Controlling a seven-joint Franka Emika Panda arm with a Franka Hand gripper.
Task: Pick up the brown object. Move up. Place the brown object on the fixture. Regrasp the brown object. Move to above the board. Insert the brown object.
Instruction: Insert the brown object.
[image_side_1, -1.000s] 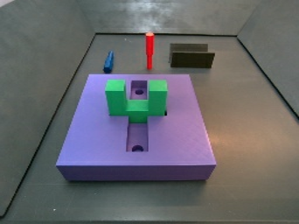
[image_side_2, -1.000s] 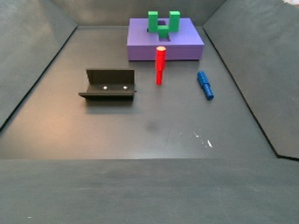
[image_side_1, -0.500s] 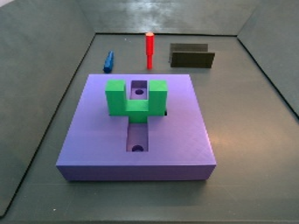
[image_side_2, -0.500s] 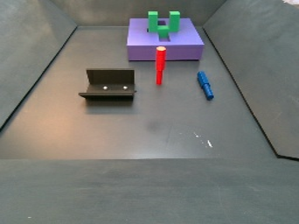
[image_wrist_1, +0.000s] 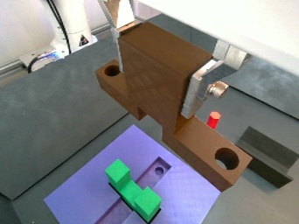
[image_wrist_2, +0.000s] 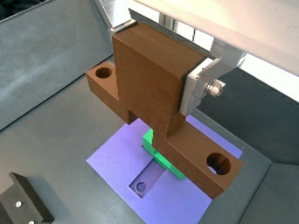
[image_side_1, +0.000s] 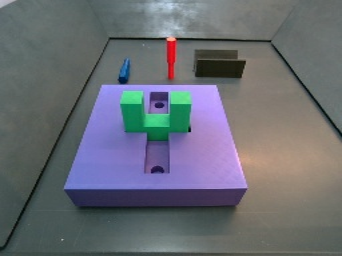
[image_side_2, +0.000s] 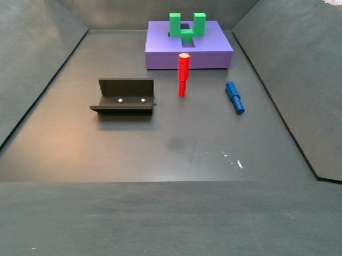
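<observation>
The brown object (image_wrist_1: 163, 96) is seen clamped between the silver fingers (image_wrist_1: 201, 87) of the gripper (image_wrist_2: 158, 66) in both wrist views, held high above the board (image_wrist_2: 128, 162). Below it, the green block (image_wrist_1: 128, 188) straddles the slot. Farther off, the red peg (image_side_1: 171, 55), blue piece (image_side_1: 124, 69) and fixture (image_side_1: 221, 65) are seen standing apart on the floor.

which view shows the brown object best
Both wrist views: the brown object, a T-shaped piece with holes at its ends, fills them, clamped in the pincer above the board. Neither side view shows it or the pincer.
</observation>
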